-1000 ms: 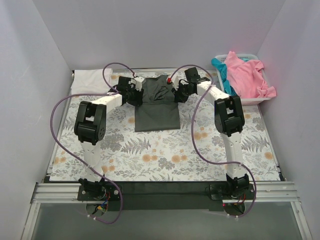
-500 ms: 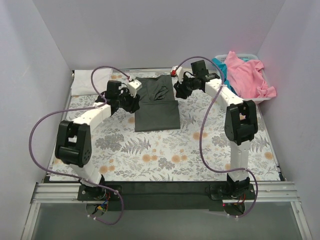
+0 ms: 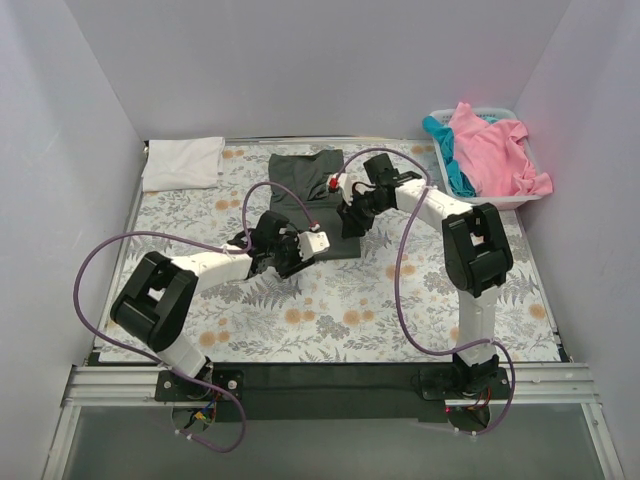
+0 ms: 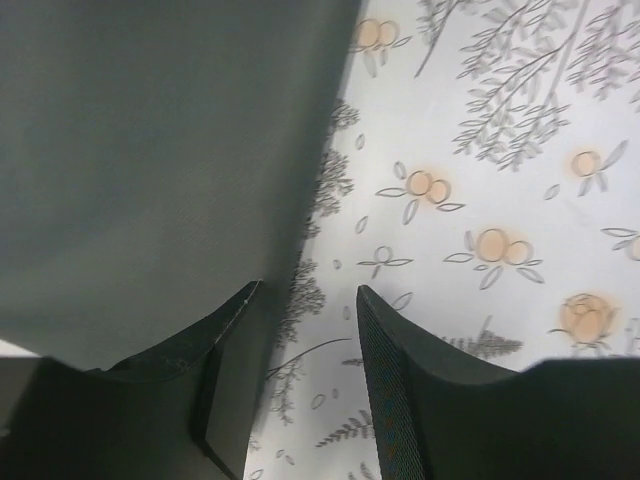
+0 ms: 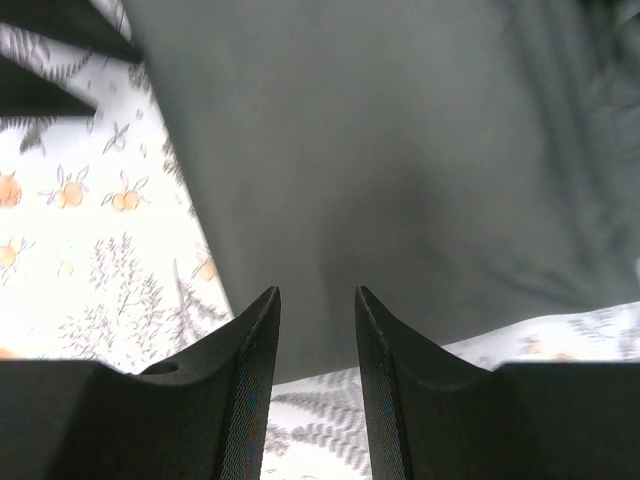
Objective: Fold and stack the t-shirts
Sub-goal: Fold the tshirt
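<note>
1. The spread t-shirt (image 3: 303,182) lies on the table cloth (image 3: 330,310), running from the middle of the far edge toward the table's centre.
2. The folded t-shirt (image 3: 182,162) lies in the far left corner, well apart from it.
3. The basket (image 3: 497,203) stands in the far right corner, holding the upper t-shirt (image 3: 495,150) partly over the lower t-shirt (image 3: 455,168).
4. The left gripper (image 3: 283,255) is at the spread t-shirt's near left corner and the right gripper (image 3: 352,225) at its near right corner.

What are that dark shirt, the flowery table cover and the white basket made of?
Dark shirt: soft matte knit cloth, probably cotton; it wrinkles and lies limp. Table cover: printed, flat, cloth or vinyl, can't tell. Basket: likely smooth rigid plastic, thin white wall.
</note>
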{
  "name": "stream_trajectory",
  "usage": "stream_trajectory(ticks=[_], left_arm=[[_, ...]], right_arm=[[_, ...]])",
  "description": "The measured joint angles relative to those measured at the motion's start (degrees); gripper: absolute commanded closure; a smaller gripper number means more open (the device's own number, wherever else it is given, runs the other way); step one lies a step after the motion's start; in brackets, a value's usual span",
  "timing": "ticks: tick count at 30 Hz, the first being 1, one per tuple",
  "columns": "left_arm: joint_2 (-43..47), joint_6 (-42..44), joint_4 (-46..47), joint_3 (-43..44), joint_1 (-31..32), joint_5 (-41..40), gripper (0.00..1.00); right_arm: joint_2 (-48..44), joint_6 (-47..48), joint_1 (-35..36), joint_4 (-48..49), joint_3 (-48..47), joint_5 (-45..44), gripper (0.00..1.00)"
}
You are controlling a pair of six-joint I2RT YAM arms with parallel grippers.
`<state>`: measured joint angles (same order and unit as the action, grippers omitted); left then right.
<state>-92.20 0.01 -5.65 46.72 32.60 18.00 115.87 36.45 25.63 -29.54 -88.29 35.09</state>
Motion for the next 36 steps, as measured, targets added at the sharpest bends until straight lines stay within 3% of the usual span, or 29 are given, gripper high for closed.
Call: stream_trajectory(ticks=[6, 10, 13, 21, 23, 28, 31, 36], left_arm=[[-0.6, 3.4, 3.0, -2.8, -0.4, -2.0, 0.71], [-0.7, 4.2, 4.2, -3.4, -0.2, -2.2, 0.87], [-0.2, 4.4, 4.6, -4.3, 0.3, -2.0, 0.93], [8.6, 2.6, -3.8, -10.0, 4.3, 2.4, 0.97], [11.8, 0.8, -8.0, -11.3, 6.5, 4.3, 0.95], [22.6, -6.7, -16.2, -12.2, 10.6, 8.0, 0.68], [30.0, -10.1, -17.9, -12.2, 9.9, 7.0, 0.59], [32.5, -9.7, -17.2, -12.7, 3.0, 5.8, 0.56]], right_arm=[[3.0, -0.1, 0.4, -0.3, 3.2, -0.3, 0.66], [3.1, -0.2, 0.4, 1.3, 5.2, 0.7, 0.66], [1.8, -0.2, 0.5, 3.1, 7.4, 0.6, 0.65], [-6.7, -0.6, 3.7, 4.5, 19.3, 0.4, 0.61], [-10.0, -1.1, 4.8, 4.0, 23.0, 0.4, 0.54], [-19.6, -2.3, 6.3, 1.3, 30.4, -0.2, 0.27], [-29.4, -1.7, 6.7, 0.7, 34.4, -2.5, 0.25], [-38.6, -0.6, 11.6, 3.2, 37.5, -8.9, 0.31]])
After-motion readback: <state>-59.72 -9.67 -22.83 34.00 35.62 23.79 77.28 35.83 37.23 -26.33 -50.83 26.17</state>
